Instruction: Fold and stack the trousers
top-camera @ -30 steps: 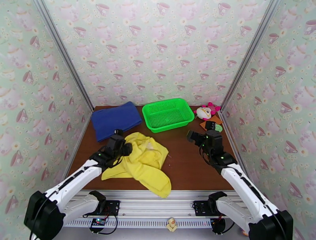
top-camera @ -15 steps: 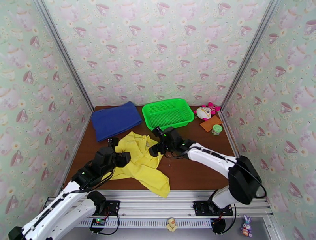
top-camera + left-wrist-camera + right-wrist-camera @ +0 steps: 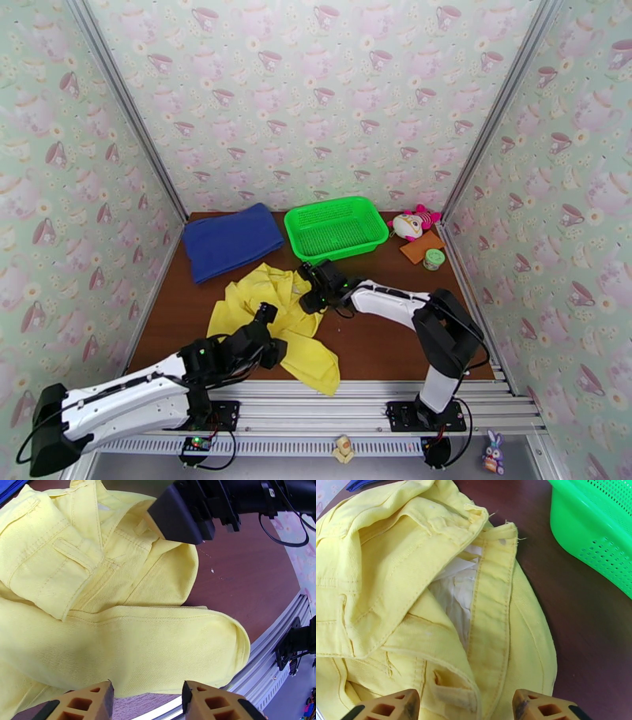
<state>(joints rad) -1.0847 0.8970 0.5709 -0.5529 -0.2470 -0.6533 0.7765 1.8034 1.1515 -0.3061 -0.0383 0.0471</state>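
- Trousers (image 3: 237, 308) lay crumpled on the table (image 3: 387, 339), at 7 o'clock from the green basket (image 3: 336, 227).
- Left gripper (image 3: 148, 701): jaws parted, empty, over the trousers' 6 o'clock portion.
- Right gripper (image 3: 464, 707): jaws spread, nothing clamped, above the waistband.

trousers (image 3: 261, 304) on table (image 3: 379, 339) near front, basket (image 3: 336, 227) behind them, folded cloth (image 3: 231, 239) left of basket
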